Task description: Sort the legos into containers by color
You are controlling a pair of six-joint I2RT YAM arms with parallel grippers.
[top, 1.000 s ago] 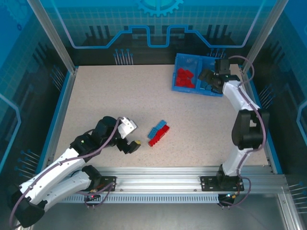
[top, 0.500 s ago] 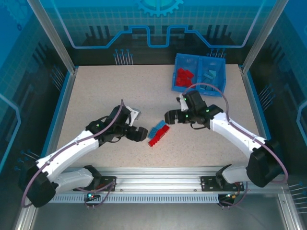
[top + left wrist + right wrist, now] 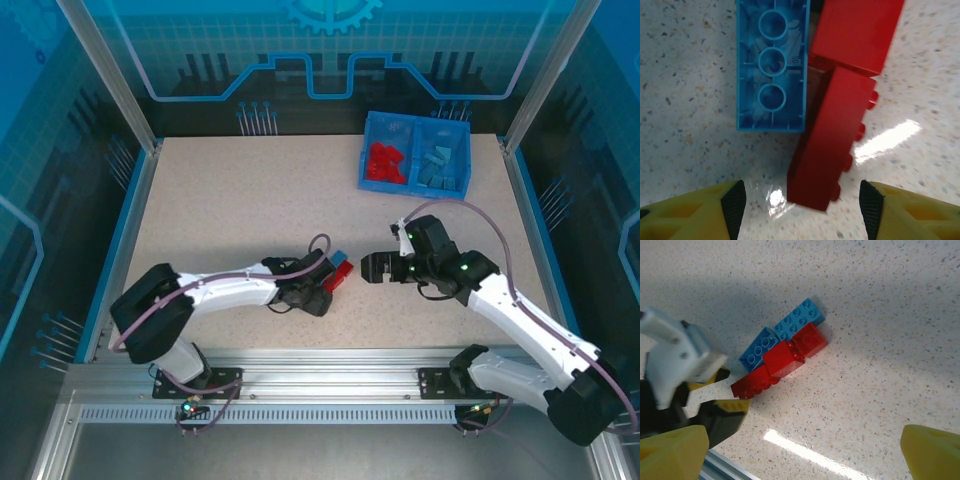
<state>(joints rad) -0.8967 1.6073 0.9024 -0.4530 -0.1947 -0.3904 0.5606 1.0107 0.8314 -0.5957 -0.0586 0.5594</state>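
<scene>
A small cluster of loose legos lies mid-table: red bricks (image 3: 341, 273) and light blue ones (image 3: 337, 258). In the left wrist view an upturned blue brick (image 3: 771, 65) lies beside a red brick (image 3: 832, 145) on its side, with a second red brick (image 3: 857, 30) behind. My left gripper (image 3: 802, 210) is open, its pads either side of the red brick's near end with a gap. My right gripper (image 3: 366, 268) stands open just right of the cluster (image 3: 782, 359). The blue bin (image 3: 362, 165) holds red legos (image 3: 383, 162) in its left container and blue legos (image 3: 437, 165) in its right.
The bin stands at the table's far right. An aluminium rail (image 3: 330, 365) runs along the near edge. In the right wrist view my left gripper (image 3: 732, 390) sits at the cluster's lower left end.
My left gripper slid right to the loose cluster and its jaws narrowed. My right arm swung from the bin down to the table's middle, beside the cluster.
</scene>
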